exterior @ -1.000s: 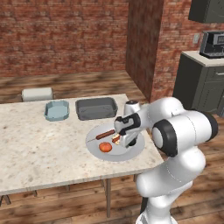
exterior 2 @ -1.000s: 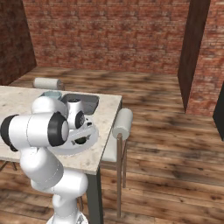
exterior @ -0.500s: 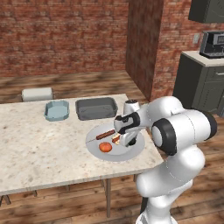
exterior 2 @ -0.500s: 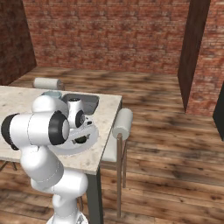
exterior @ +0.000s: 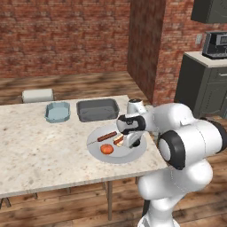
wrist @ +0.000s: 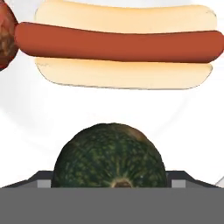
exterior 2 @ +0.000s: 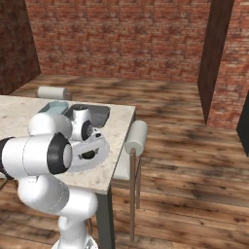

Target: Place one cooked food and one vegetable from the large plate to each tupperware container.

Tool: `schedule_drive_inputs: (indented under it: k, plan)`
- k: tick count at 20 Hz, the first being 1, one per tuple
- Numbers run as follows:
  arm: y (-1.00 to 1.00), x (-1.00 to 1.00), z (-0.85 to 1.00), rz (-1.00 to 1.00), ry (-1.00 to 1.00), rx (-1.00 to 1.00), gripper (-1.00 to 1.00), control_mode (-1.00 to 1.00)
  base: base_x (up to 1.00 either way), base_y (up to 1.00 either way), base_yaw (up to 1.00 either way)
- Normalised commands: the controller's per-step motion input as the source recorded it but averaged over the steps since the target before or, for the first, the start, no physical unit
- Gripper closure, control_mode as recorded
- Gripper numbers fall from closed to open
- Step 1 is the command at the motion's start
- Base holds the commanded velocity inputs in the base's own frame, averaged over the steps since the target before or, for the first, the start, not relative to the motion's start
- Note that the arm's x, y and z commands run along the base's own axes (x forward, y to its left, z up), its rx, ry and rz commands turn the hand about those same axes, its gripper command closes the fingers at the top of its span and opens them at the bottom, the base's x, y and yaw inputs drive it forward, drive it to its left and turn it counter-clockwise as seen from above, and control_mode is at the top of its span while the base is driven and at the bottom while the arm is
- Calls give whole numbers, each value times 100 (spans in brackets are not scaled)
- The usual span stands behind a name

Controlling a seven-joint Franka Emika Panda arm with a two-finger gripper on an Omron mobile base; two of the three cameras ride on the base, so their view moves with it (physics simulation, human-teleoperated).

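The dark green ball (wrist: 109, 157) lies on the large plate (exterior: 133, 154) right under my hand, and my gripper (wrist: 111, 180) is closed on it with one fingertip (wrist: 43, 178) on each side. Just beyond the ball lies the hot dog (wrist: 124, 43) in its pale bun. A red round edge, probably the tomato (wrist: 4, 39), is cut off at the left. From the left base view the gripper (exterior: 133, 141) hangs low over the plate's right half, beside the hot dog (exterior: 118, 141), the tomato (exterior: 106, 149) and the skewered sausage (exterior: 106, 136). Both tubs, dark-grey (exterior: 97, 110) and light-blue (exterior: 58, 111), look empty.
The marble table (exterior: 40, 155) extends far to the left of the plate, and its right edge lies just past the plate. A chair back (exterior: 37, 95) stands behind the far side. Another chair (exterior 2: 136, 137) stands at the table's right end.
My hand has risen a little over the plate's right side. The food and the tubs have not moved.
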Motion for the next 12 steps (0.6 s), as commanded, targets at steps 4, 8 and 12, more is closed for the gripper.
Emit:
schedule_drive_inputs:
  k: [4,8,12]
  plan:
    - [-33,-78,84,-6,-2,0,100,-100,0,0,0]
    - [-52,-95,86,-8,-3,1,100,-100,0,0,0]
    - [-41,-100,85,-12,-8,1,100,-100,0,0,0]
